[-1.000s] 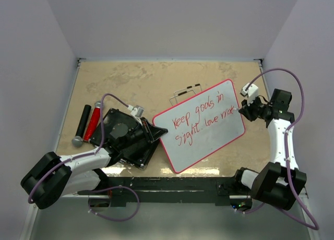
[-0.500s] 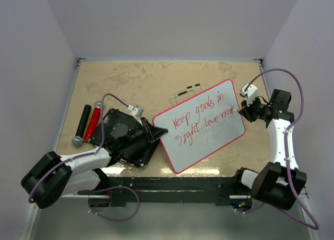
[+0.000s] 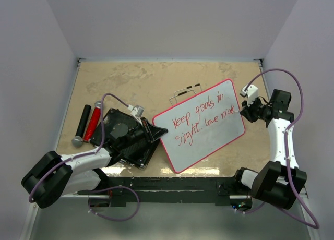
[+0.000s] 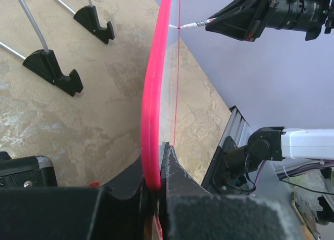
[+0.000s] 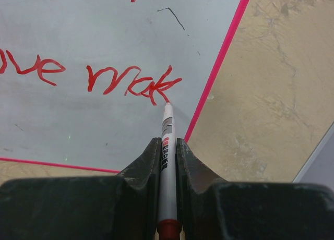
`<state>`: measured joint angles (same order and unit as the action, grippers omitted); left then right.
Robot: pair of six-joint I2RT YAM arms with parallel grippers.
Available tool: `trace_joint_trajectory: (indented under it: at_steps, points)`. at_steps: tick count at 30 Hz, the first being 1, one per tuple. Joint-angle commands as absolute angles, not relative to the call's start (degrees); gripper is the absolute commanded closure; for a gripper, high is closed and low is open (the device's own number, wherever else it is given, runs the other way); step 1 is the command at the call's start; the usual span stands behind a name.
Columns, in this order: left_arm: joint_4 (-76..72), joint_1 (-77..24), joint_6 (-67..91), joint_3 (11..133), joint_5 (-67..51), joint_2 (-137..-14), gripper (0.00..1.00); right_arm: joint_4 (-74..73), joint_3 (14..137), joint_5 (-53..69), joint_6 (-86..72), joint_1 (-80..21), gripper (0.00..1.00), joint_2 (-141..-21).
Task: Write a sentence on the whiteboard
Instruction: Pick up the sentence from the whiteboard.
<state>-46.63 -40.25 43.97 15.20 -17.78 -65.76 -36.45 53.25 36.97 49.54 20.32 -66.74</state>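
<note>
Right pincer (image 3: pixel 242 112) at end of sentence (image 3: pixel 213 120) on whiteboard (image 3: pixel 209 143).

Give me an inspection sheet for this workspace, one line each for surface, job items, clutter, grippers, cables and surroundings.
Surface: beige mottled tabletop, stained.
Job's things: white red-rimmed whiteboard lying at an angle; red handwritten sentence in two lines, ending "mak".
Clutter: black ribbed slab under the left arm; black cylinder and red cylinder at far left; wire stand behind the board.
Grippers: left gripper shut on the whiteboard's rim; right gripper shut on a red marker pen, tip at the last stroke.
Cables: purple cables loop off each arm, none across the board.
Surroundings: plain pale walls; dark beam and metal rails at the table's edges, grey floor in front.
</note>
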Motion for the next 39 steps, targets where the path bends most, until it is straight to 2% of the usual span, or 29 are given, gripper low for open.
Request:
trace_joint_trajectory:
  at_steps: [1, 19, 29, 39]
  points:
    - [-35.5, -40.6, 34.5, 13.5, -19.0, -67.9, 1.0, -34.7, 56.1, 39.1, 48.2, 20.3, 1.0, -66.5]
    - [-35.6, -40.5, 34.5, 13.5, -19.2, -68.1, 1.0, -28.7, 54.8, 35.9, 45.4, 20.3, 1.0, -66.4]
    - [-35.6, -40.6, 34.5, 13.6, -19.2, -68.3, 1.0, -32.6, 55.5, 40.6, 48.9, 20.3, 1.0, -67.8]
    - [-35.5, -40.6, 34.5, 13.6, -19.2, -68.5, 1.0, -35.9, 54.5, 39.5, 52.0, 20.3, 1.0, -67.8]
